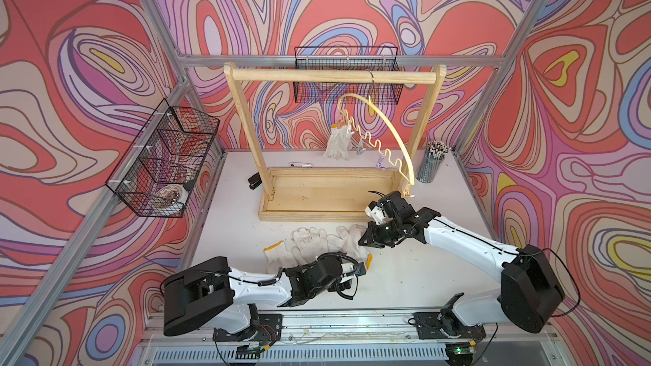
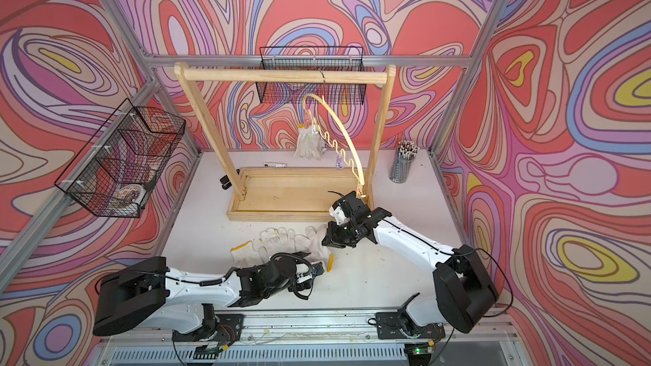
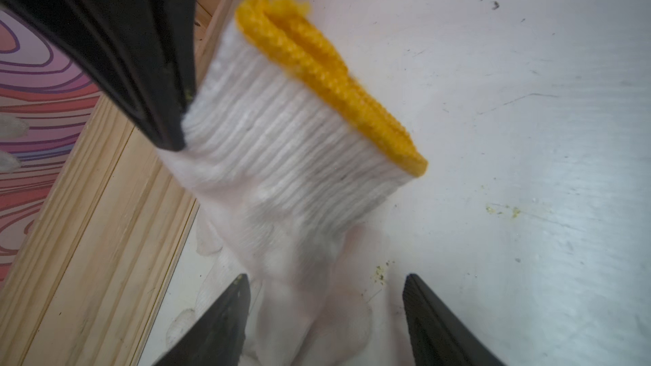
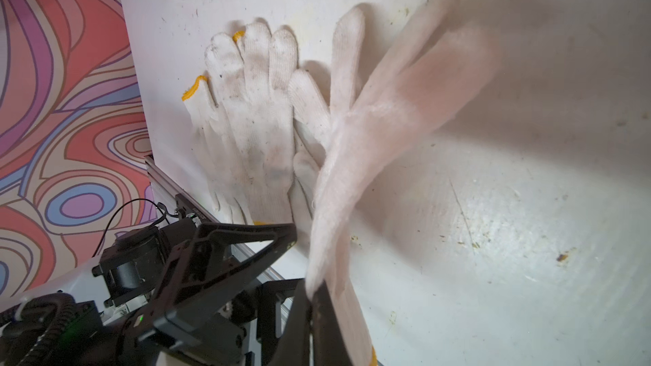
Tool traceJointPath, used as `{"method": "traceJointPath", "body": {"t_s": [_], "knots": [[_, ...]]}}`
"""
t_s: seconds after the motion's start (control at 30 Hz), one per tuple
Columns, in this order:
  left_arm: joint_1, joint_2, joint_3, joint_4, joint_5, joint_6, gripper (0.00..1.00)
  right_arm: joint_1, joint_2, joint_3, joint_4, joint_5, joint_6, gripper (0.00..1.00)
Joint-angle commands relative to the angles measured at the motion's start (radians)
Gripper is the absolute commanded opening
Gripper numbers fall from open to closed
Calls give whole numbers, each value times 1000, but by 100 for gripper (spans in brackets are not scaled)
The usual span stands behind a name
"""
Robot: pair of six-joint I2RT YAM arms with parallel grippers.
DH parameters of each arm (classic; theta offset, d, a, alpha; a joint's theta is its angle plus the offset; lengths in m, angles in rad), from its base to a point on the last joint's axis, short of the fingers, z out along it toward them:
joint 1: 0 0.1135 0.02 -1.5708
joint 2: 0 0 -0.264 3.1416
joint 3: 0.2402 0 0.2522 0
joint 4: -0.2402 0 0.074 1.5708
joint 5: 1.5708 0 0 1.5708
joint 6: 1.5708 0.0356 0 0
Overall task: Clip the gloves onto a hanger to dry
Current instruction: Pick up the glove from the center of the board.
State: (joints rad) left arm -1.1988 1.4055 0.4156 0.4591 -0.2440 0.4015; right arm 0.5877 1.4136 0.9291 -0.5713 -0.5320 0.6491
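The right gripper [image 1: 363, 241] clenches a glove [image 3: 281, 156]; the left gripper [image 3: 326, 276] gapes around it. The wooden frame [image 1: 317, 214] stands at its twelve o'clock.

Robot lab cell: aluminium frame [image 1: 204, 59], swirl-printed walls [image 1: 352, 1], white tabletop [image 1: 422, 269], left arm [image 1: 260, 288] and right arm [image 1: 468, 241] rail-mounted.

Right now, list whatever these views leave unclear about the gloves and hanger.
- Held glove: fingers motion-blurred in the right wrist view.
- Glove pile: count unclear; gloves overlap and the left arm covers part, in both top views.
- Hanger clips: too small in both top views.
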Motion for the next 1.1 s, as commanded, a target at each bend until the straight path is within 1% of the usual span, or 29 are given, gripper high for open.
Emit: {"method": "traceJointPath", "body": {"t_s": [0.0, 0.1, 0.3, 0.43, 0.53, 0.7, 0.77, 0.8, 0.83, 0.93, 1.07], "knots": [[-17, 45, 17, 163, -76, 35, 70, -5, -15, 25, -1, -22, 15, 0], [-25, 106, 23, 267, -125, 40, 62, -6, -12, 31, -1, -30, 17, 0], [-66, 232, 28, 442, -210, 88, 55, -6, -20, 39, -17, -31, 12, 0], [-83, 255, 25, 484, -247, 89, 47, -8, -28, 30, -18, -26, 18, 0], [-84, 246, 15, 506, -267, 86, 40, -13, -31, 19, -11, -26, 22, 0], [-86, 194, 9, 456, -272, 59, 28, -19, -28, 1, 2, -26, 27, 0], [-86, 178, 11, 425, -268, 46, 20, -21, -27, -3, 6, -26, 29, 0], [-86, 168, 12, 407, -263, 39, 15, -23, -27, -5, 7, -26, 28, 0], [-86, 161, 14, 393, -266, 30, 1, -25, -27, -7, 7, -26, 26, 0], [-86, 128, 9, 360, -255, 6, 0, -38, -31, -19, 8, -19, 23, 0], [-85, 61, 33, 229, -237, -34, 0, -58, -42, -26, 19, -19, 14, 0]]}}
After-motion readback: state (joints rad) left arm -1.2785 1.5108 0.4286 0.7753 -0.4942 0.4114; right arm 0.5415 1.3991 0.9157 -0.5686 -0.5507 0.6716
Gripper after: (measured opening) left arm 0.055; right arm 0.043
